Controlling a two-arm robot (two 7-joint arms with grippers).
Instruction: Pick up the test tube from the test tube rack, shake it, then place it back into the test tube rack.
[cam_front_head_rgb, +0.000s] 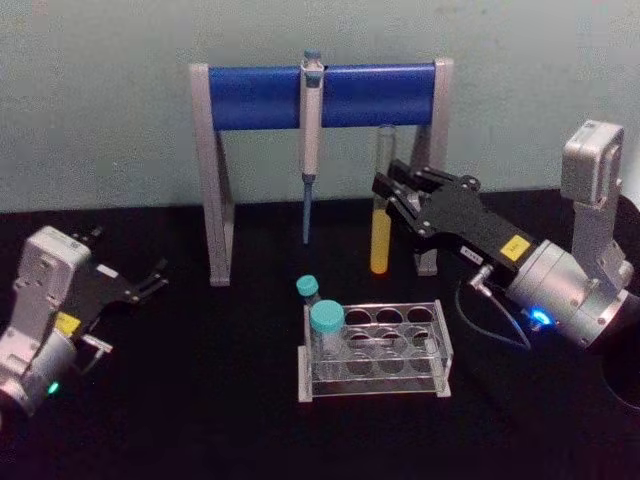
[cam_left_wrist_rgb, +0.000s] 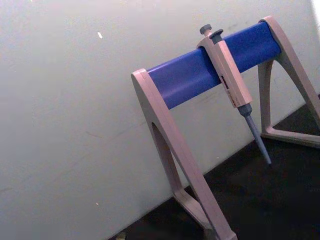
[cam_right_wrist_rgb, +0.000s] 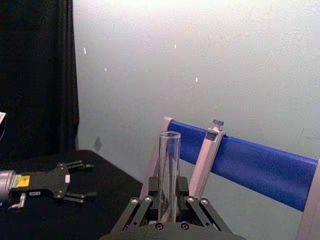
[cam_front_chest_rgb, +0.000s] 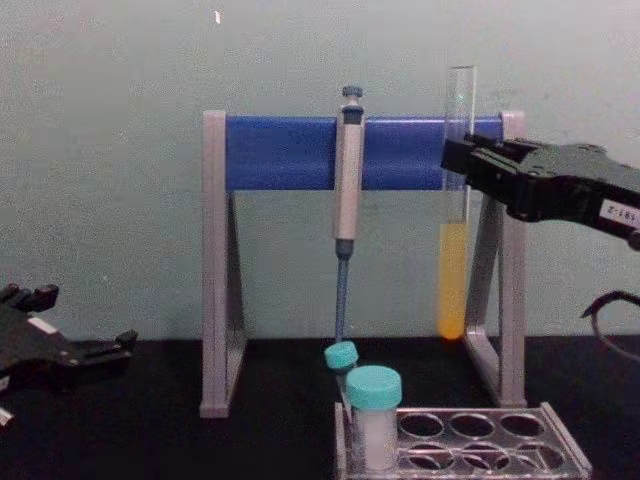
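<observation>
Yellow-orange liquid fills the lower test tube (cam_front_head_rgb: 381, 243), held upright in the clamped jaws of the right gripper (cam_front_head_rgb: 386, 191), above the worktop (cam_front_head_rgb: 200, 410) at 12 o'clock from the rack (cam_front_head_rgb: 441, 345). The left gripper (cam_front_head_rgb: 150, 282) sits at 9 o'clock, jaws wide.

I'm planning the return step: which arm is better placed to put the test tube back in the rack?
Right. The right gripper is shut on the test tube, upright near the test tube rack; the left gripper sits open far left.
</observation>
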